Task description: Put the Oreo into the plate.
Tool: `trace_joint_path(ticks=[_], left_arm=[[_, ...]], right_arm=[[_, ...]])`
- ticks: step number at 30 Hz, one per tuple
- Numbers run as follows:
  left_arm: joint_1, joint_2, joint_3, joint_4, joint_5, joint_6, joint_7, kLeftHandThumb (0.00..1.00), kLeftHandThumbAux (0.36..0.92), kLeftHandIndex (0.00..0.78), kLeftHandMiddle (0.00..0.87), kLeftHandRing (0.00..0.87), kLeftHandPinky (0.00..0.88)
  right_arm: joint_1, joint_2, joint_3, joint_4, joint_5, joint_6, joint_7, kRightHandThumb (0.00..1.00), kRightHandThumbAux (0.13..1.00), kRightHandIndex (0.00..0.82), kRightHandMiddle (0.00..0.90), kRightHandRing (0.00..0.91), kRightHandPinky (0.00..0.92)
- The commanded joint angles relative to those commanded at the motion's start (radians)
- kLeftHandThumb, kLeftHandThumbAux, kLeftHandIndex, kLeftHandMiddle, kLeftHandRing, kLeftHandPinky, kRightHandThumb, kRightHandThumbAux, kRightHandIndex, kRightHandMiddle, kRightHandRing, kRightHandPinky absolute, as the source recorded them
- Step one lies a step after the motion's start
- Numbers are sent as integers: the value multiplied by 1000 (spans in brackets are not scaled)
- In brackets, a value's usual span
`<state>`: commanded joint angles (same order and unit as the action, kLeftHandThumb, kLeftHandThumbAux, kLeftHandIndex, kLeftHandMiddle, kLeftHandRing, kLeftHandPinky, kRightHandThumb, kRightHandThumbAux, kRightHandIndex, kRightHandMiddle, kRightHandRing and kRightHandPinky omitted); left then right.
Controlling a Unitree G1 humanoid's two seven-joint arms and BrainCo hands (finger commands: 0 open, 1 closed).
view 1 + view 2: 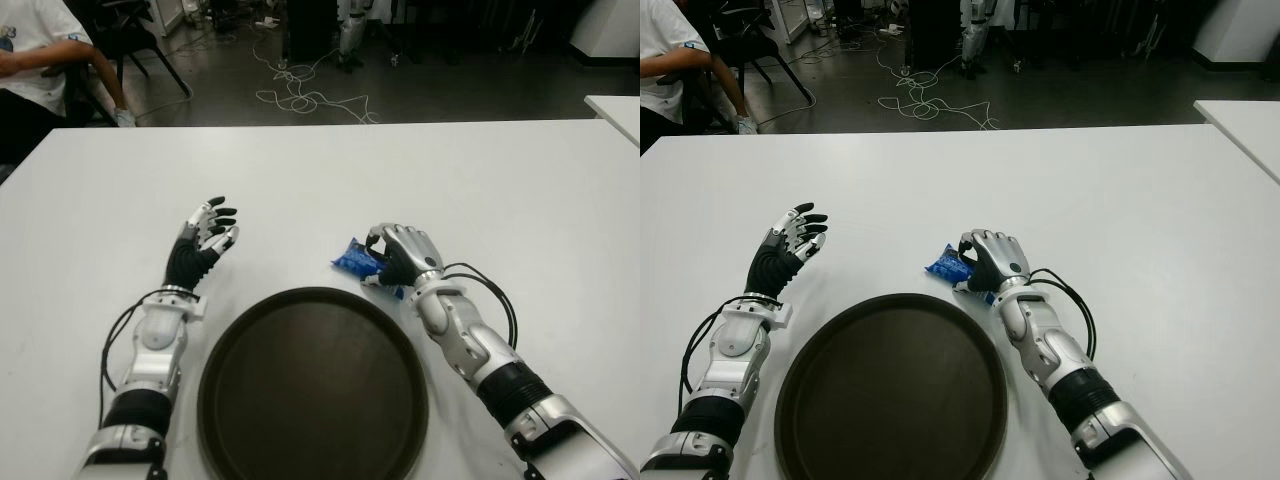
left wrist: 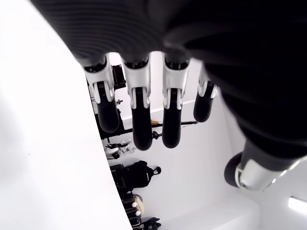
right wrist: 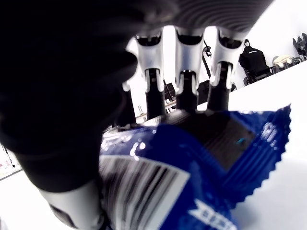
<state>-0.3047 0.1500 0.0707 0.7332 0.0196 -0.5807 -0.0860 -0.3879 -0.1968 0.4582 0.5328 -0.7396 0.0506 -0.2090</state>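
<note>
Right robot hand (image 1: 402,256): seen just beyond the right far rim of the plate, palm down over the surface. Fingers (image 3: 184,72) are curled over the Oreo packet (image 1: 358,260), with the thumb pressed against its near side; the packet is gripped between them, as shown in the right wrist view. Whether the packet is lifted clear of the surface cannot be told.

Oreo packet: blue foil wrapper with a crimped, saw-toothed end and a white barcode panel. One end is shown protruding from the right robot hand toward the left robot hand; the rest is covered by the fingers. It is located outside the plate, just beside the rim.

Left robot hand (image 1: 205,238): seen beside the left far rim of the plate, well apart from the packet. Fingers are extended and slightly spread, black tips pointed to the right; nothing is held.

Plate (image 1: 312,385): round, dark brown, with a raised rim, placed between the two forearms, nearer the robot than both hands. Nothing is seen in it.

Surface (image 1: 330,180): white tabletop.

Background: a seated person (image 1: 35,55) in a white shirt is seen at the far left, and loose cables (image 1: 300,100) are seen on the floor.
</note>
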Motion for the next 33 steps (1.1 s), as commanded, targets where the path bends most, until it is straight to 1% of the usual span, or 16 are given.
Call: trace_joint_path(ticks=[5, 9, 15, 17, 18, 19, 21, 24, 25, 26, 28, 29, 33], left_arm=[[1, -2, 0, 1, 14, -4, 23, 42, 587, 170, 265, 258, 235], [2, -1, -2, -1, 14, 2, 23, 36, 589, 154, 255, 245, 218], [2, -1, -3, -1, 10, 3, 17, 18, 608, 151, 248, 237, 206], [1, -2, -4, 0, 8, 3, 16, 27, 605, 154, 248, 240, 210], [1, -2, -3, 0, 7, 2, 15, 29, 597, 155, 251, 243, 215], [1, -2, -3, 1, 7, 2, 16, 31, 595, 155, 252, 244, 216], [-1, -2, -4, 4, 9, 0, 18, 37, 585, 158, 256, 250, 224], [-2, 0, -5, 10, 13, -2, 22, 51, 577, 160, 255, 253, 227], [-2, 0, -6, 11, 15, -3, 24, 57, 588, 161, 256, 253, 231], [-3, 0, -6, 12, 16, -4, 25, 61, 595, 162, 257, 253, 234], [-3, -1, -6, 13, 16, -4, 26, 64, 601, 163, 257, 253, 236], [-3, -1, -6, 14, 15, -4, 26, 58, 600, 162, 258, 250, 229], [-3, -2, -7, 13, 12, -3, 26, 46, 589, 160, 258, 246, 218]], right_arm=[[1, -3, -3, 3, 6, -10, -3, 50, 885, 483, 585, 578, 547], [-1, -4, -5, 8, 9, -12, -1, 44, 886, 474, 578, 574, 544], [0, -9, -8, 3, 12, -14, 2, 14, 882, 475, 593, 592, 539], [4, -12, -12, -7, 13, -14, 3, 5, 878, 471, 582, 582, 503], [5, -13, -13, -11, 14, -13, 3, 3, 867, 464, 566, 558, 439], [6, -14, -15, -13, 13, -13, -1, 2, 863, 462, 560, 550, 416], [5, -15, -17, -14, 11, -13, -8, 1, 857, 462, 551, 544, 423], [-2, -19, -23, -5, 8, -21, -32, 6, 866, 474, 567, 571, 501], [-5, -21, -25, -1, 7, -24, -41, 37, 872, 495, 608, 612, 566], [-7, -22, -26, 2, 7, -26, -47, 61, 874, 508, 634, 638, 608], [-10, -25, -29, 4, 10, -31, -52, 82, 876, 520, 657, 661, 644], [-11, -27, -31, 4, 13, -34, -53, 91, 877, 542, 681, 685, 667], [-14, -38, -45, -10, 27, -40, -37, 98, 878, 580, 719, 721, 701]])
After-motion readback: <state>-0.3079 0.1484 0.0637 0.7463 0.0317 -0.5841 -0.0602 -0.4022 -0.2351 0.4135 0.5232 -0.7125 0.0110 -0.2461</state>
